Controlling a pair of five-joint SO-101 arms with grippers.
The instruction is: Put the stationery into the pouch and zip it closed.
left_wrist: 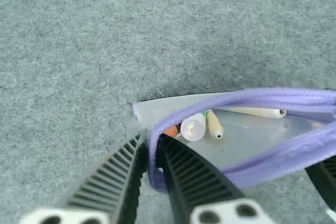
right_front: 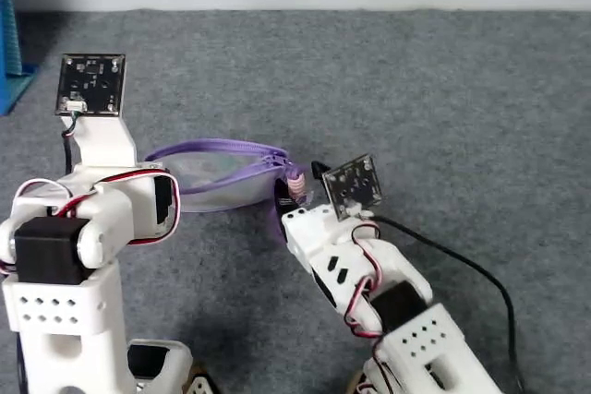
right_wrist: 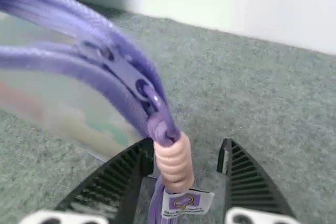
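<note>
Clear pouch (right_front: 217, 186) w/ purple zip is held up above grey felt table (right_front: 443, 89) btwn the two arms. In the high view its long axis runs side to side: one end at the L arm, zip-pull end pointing to the R arm. L gripper (left_wrist: 151, 142) is clenched on the pouch's end edge, purple zip tape nipped btwn its ribbed fingers. Zip gapes open along the top. Inside, stationery lies roughly lengthwise, ends toward the L gripper: white capped tube (left_wrist: 192, 128), yellow pen (left_wrist: 214, 124), cream pen (left_wrist: 257, 112). R gripper (right_wrist: 184, 150) is released, fingers apart. Pink coil charm (right_wrist: 173, 166) of the zip slider (right_wrist: 126, 74) hangs btwn them, against one finger, clear of the other.
</note>
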